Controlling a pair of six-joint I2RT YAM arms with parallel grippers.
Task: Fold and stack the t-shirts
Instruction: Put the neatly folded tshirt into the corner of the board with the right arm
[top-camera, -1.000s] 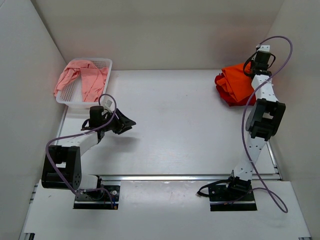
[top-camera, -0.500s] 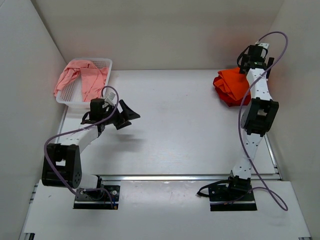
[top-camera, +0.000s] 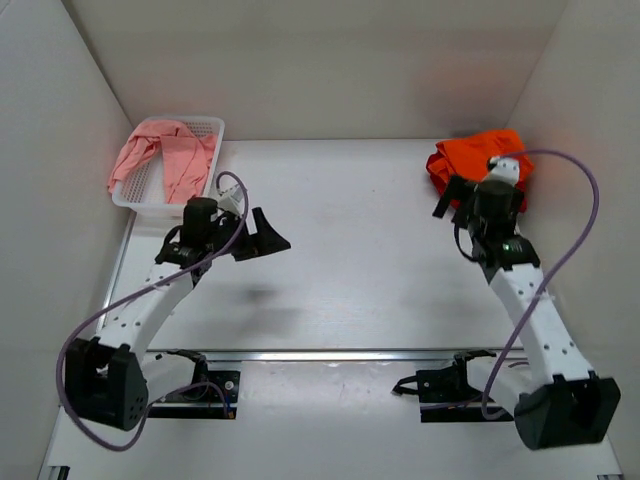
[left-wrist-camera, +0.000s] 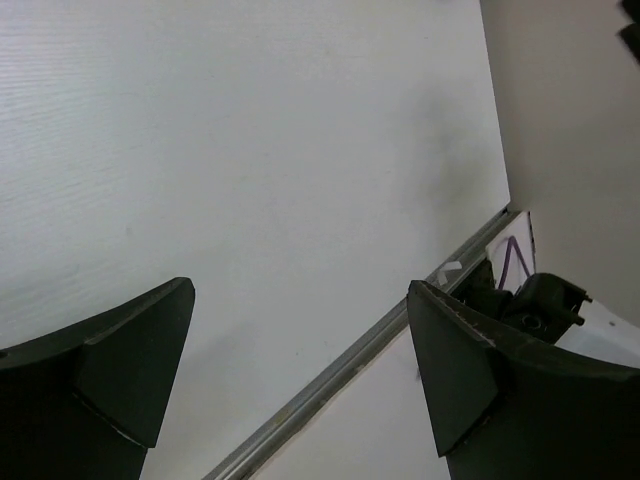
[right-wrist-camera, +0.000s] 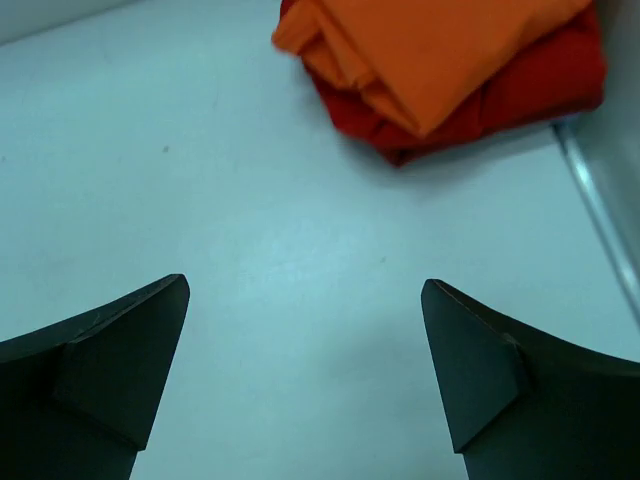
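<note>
A: Entry one, cloth?

B: Bright orange t-shirt (right-wrist-camera: 430, 45), plain smooth knit, folded into a thick pad with soft rolled edges. Laid on top of the red t-shirt (right-wrist-camera: 520, 90): darker, also folded, showing beneath the orange edges. Both at the far right corner of the table (top-camera: 350, 260), close to the right wall (top-camera: 600, 120).

A: Entry two?

B: Pale pink t-shirt (top-camera: 160, 155), crumpled and unfolded, heaped in the basket (top-camera: 212, 128) with one part hanging over the left rim. Basket of white plastic, open mesh, rectangular, set at the far left corner of the table.

A: Table surface?

B: White, matt, faintly grained. Grey metal rail (left-wrist-camera: 340, 370) along the near edge.

A: Tooling?

B: Black left gripper (left-wrist-camera: 300, 290), wedge-shaped fingers (left-wrist-camera: 120, 360) spread wide, holding nothing. Raised over bare table on the near side of the basket, apart from the pink cloth. Black right gripper (right-wrist-camera: 304, 283), same wedge fingers, likewise spread wide with nothing between them. Pointed at the folded orange-on-red pair, near it, not touching.

A: Cabling?

B: Purple cable (top-camera: 575, 230), smooth and round, looping beside the white right arm (top-camera: 535, 310); a second purple loop on the left side.
</note>
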